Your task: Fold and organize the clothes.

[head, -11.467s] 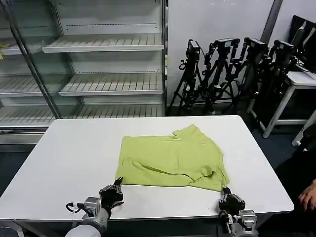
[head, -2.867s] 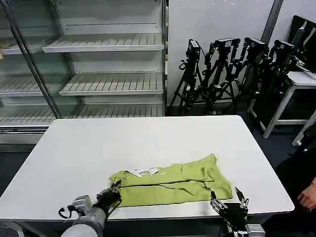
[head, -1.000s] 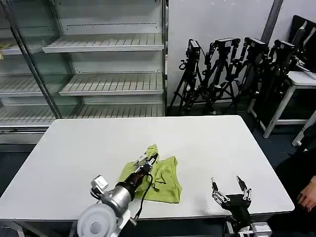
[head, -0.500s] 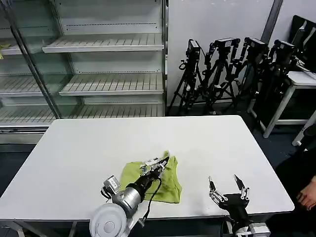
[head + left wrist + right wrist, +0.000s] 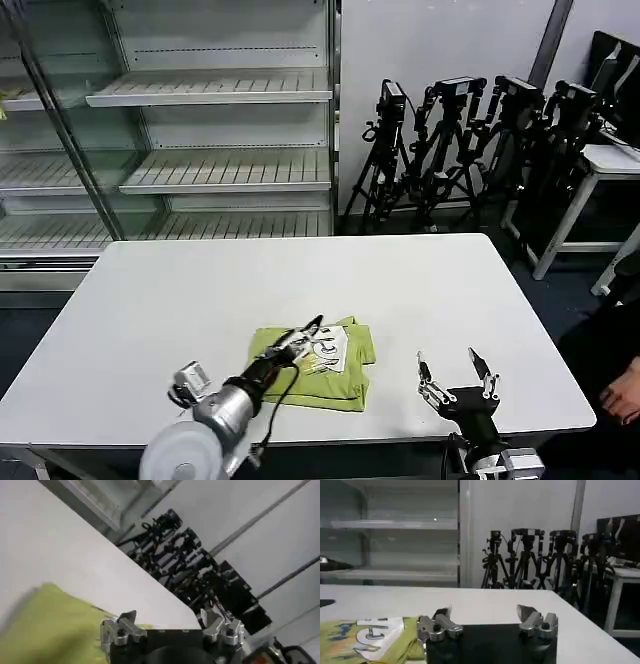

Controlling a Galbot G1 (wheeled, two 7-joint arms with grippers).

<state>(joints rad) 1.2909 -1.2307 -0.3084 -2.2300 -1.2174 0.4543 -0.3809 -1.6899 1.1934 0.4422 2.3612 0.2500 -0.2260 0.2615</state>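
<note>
Taking the white table as the landmark, the left gripper reaches in from the table's near edge over the left part of the T-shirt, its fingers spread wide and clamping nothing; the left wrist view confirms the gap between the two fingertips, with green cloth beneath. The T-shirt lies near the middle of the table's near half as a compact folded bundle, a white printed patch showing on top. It looks light, limp and easily dragged, with layers that will slide over each other and spring open if only the top one is pinched. A sound hold would be at a folded edge, catching all layers together, and lifting low and slow. The right gripper hovers beside the table's near right corner, well apart from the cloth, its fingers also spread and empty.
</note>
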